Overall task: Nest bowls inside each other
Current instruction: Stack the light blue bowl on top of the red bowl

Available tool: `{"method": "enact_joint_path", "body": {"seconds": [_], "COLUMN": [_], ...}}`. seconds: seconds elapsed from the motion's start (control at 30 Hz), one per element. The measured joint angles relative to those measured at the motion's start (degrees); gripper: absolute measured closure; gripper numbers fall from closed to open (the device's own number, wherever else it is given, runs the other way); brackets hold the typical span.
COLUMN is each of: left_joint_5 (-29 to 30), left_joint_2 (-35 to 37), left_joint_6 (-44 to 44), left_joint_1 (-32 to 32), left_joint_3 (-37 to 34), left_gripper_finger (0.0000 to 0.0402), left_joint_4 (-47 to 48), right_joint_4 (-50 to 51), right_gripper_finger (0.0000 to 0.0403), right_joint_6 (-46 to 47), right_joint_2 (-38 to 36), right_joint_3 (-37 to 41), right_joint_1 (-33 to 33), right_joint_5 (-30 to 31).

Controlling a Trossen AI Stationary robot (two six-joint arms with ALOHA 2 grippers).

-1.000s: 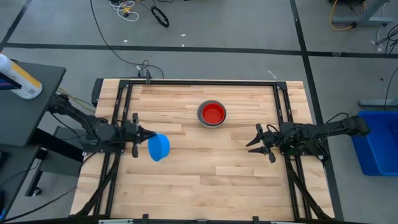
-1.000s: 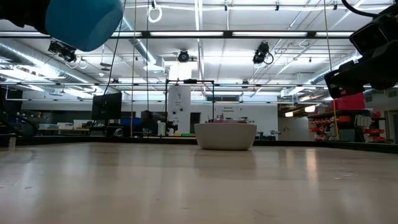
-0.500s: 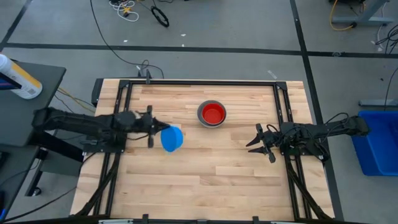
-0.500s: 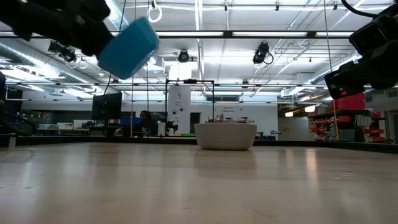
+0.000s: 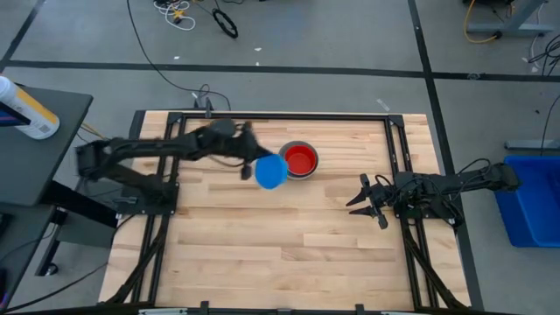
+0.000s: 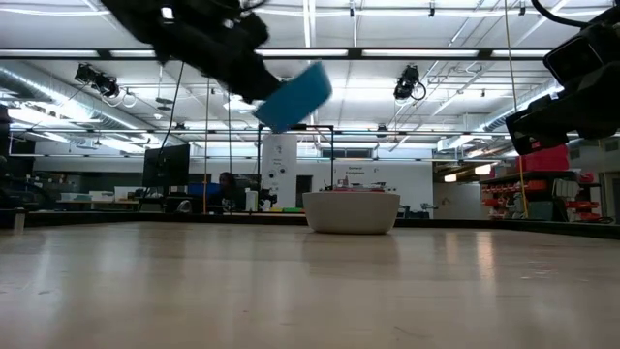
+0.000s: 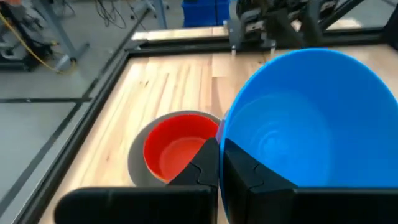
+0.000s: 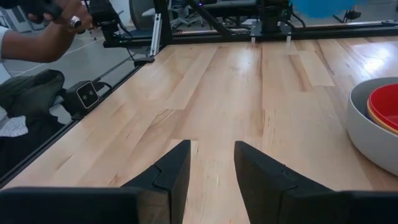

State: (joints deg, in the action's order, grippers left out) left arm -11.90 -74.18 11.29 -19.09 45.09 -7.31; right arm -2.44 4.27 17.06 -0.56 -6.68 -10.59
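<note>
A light blue bowl (image 5: 270, 171) hangs in the air above the table, just left of a grey bowl (image 5: 298, 160) that stands on its base with a red bowl (image 5: 300, 159) nested in it. My left gripper (image 5: 249, 166) is shut on the blue bowl. In the low view the blue bowl (image 6: 295, 97) is well above the grey bowl (image 6: 351, 211). My right gripper (image 5: 363, 199) waits at the table's right side, open, with nothing between its fingers (image 8: 171, 171). My left gripper pinches the light blue bowl's rim (image 7: 222, 138), one finger (image 7: 252, 177) inside the bowl and the other (image 7: 204, 163) outside against its wall. It comes at the bowl from the table's left, slanting slightly down. The bowl is lifted clear and tilted, its opening facing back toward the wrist.
Black frame rails (image 5: 175, 157) run along the table's left and right sides. A blue bin (image 5: 529, 201) stands on the floor at the right. A person's hand (image 8: 53, 28) shows beyond the table's edge in the right wrist view. Bare wood lies in front of the bowls.
My left gripper has swung toward the table's right and far edges with the light blue bowl, from the left side up to the grey bowl, rolling as it went. The bowl has stayed lifted clear and has tipped further.
</note>
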Motion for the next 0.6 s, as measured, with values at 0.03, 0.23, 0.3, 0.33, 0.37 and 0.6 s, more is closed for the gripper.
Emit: {"method": "enact_joint_path", "body": {"seconds": [0.03,0.23,0.3,0.33,0.37,0.6], "left_joint_5": [-0.7,-2.3,-2.2,-2.1,-2.0,-0.7], "left_joint_2": [-3.0,-20.2,-25.0,-26.9,-28.9,-39.2], "left_joint_6": [1.0,6.5,8.5,9.1,9.9,13.9], "left_joint_1": [-0.6,-2.8,-3.2,-3.3,-3.3,-4.0], "left_joint_3": [2.6,21.6,28.6,31.7,35.1,56.2], "left_gripper_finger": [0.0396,0.0396,0.0396,0.0396,0.0396,0.0396], "left_joint_4": [1.0,12.4,17.7,20.1,22.8,39.5], "right_joint_4": [0.0,0.0,0.0,0.0,0.0,0.0], "right_gripper_finger": [0.027,0.0272,0.0272,0.0272,0.0271,0.0269], "right_joint_6": [0.0,0.0,0.8,1.1,1.3,2.0], "right_joint_2": [0.0,0.0,0.0,0.0,0.0,0.2], "right_joint_3": [0.0,0.0,0.0,0.0,0.0,0.0], "right_joint_1": [0.0,0.0,0.0,0.0,0.0,0.0], "right_joint_5": [0.0,-0.1,-0.1,-0.1,-0.1,-0.2]}}
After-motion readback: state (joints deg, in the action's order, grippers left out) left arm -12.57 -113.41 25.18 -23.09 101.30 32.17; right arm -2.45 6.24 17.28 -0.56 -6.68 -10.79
